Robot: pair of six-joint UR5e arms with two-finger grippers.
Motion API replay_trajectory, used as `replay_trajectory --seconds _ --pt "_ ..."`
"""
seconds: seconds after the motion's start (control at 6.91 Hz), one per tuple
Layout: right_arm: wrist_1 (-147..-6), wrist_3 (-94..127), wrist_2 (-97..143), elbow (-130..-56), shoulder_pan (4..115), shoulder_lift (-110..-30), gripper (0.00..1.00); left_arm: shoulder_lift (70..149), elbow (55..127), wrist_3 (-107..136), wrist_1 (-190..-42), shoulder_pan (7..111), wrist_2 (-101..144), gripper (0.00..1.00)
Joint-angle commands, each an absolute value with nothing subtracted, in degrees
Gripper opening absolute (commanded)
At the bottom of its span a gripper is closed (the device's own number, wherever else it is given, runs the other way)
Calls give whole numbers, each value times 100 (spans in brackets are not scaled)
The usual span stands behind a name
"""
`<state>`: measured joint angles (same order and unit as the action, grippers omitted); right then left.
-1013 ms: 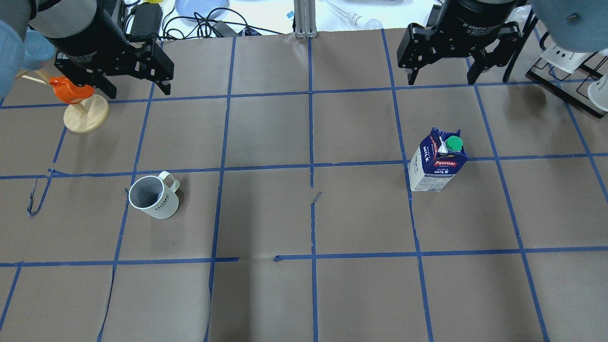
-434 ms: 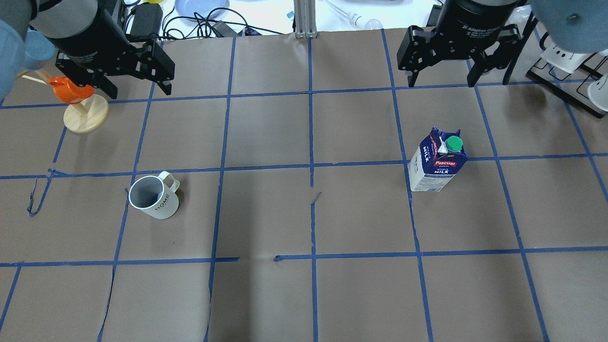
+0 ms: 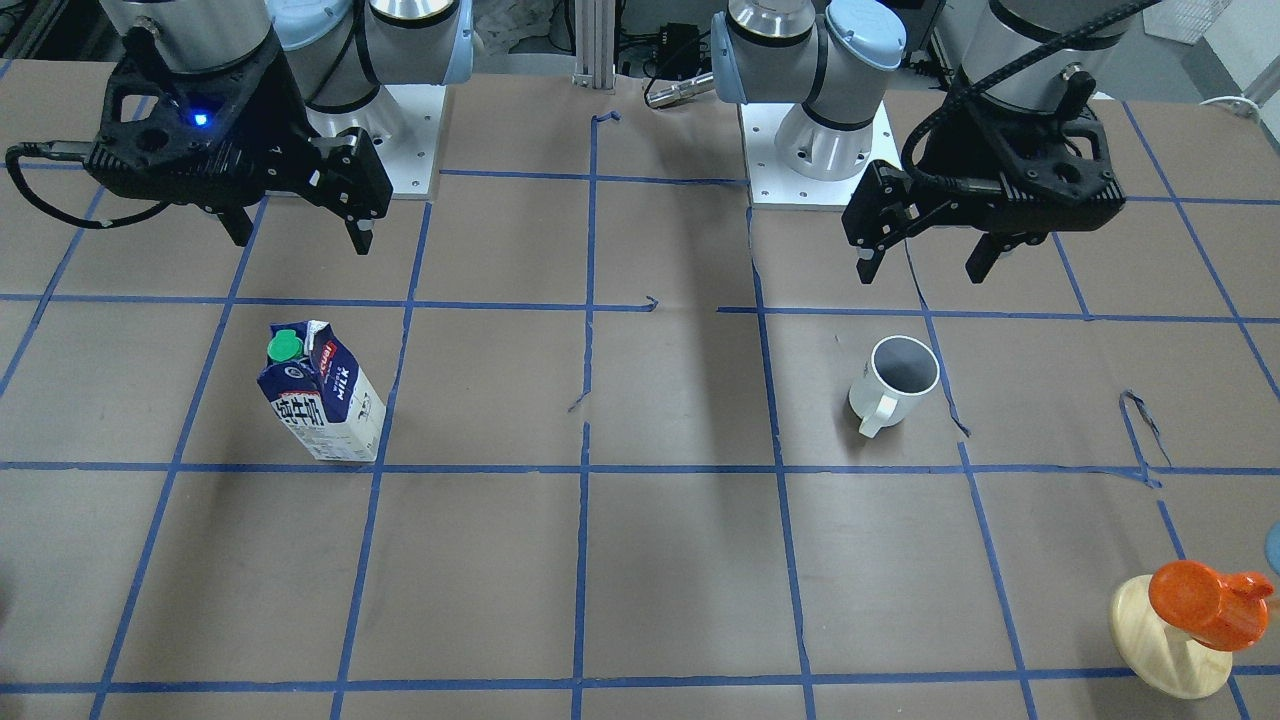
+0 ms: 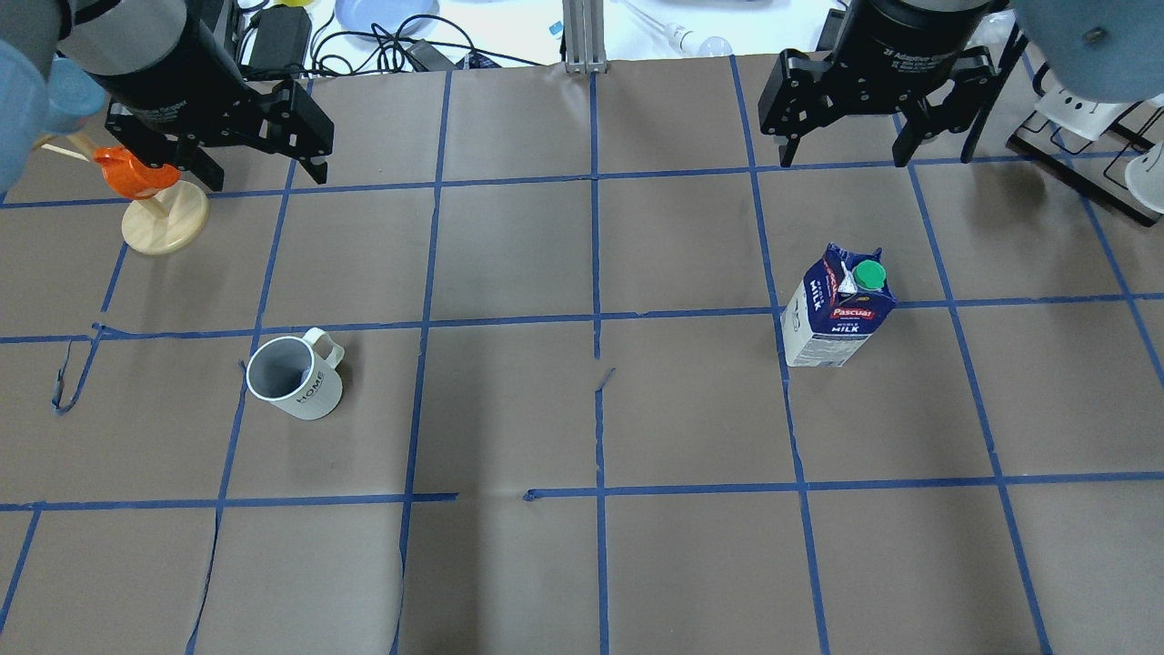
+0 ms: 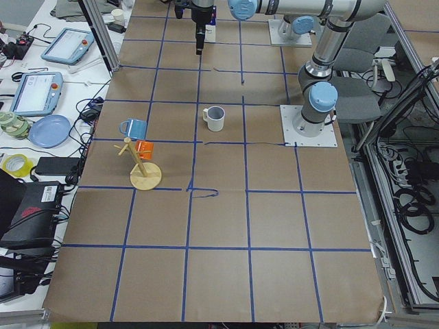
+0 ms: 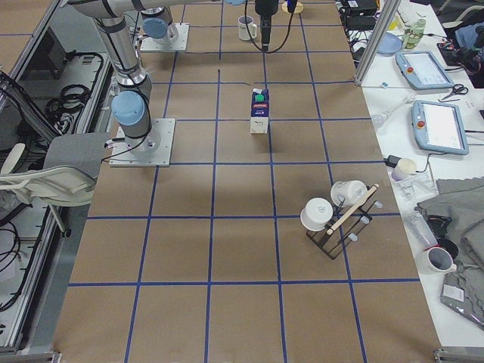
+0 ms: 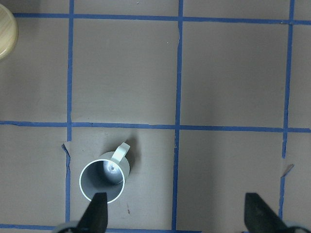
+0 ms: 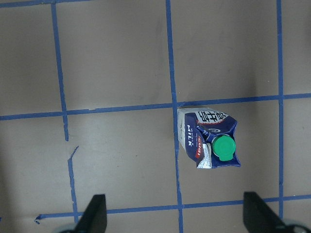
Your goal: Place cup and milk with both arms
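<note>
The white cup [image 4: 296, 376] with a dark grey inside stands upright at the table's left; it also shows in the front view [image 3: 893, 380] and the left wrist view [image 7: 104, 177]. The blue and white milk carton [image 4: 837, 307] with a green cap stands upright at the right; it also shows in the front view [image 3: 318, 391] and the right wrist view [image 8: 210, 138]. My left gripper [image 4: 259, 173] is open and empty, high above the table behind the cup. My right gripper [image 4: 844, 156] is open and empty, high behind the milk.
An orange cup hangs on a wooden stand [image 4: 164, 218] at the far left, under my left arm. A black wire rack with white cups [image 4: 1087, 136] stands at the far right. Cables and a blue plate [image 4: 382, 14] lie beyond the table's far edge.
My right gripper has not moved. The left gripper, cup and milk have stayed put.
</note>
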<state>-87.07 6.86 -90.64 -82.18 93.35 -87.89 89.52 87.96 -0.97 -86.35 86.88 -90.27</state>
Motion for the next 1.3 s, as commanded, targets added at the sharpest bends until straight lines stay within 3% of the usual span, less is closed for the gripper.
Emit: replay_trajectory --seconds 0.0,0.72,0.87,1.16 --pt "-8701 694 -9062 -8218 9334 -8789 100 8938 8798 -123 -8859 8684 -9079 100" --pt "-8701 694 -9053 -8218 9343 -8789 100 9026 8823 -341 -8816 8553 -9043 100" --pt "-8701 686 -9053 -8218 9343 -8789 100 9061 8963 -1187 -8842 8256 -9070 100" --pt "-8701 677 -9053 -8226 9343 -8789 100 9149 9944 -2246 -8632 6862 -8930 100"
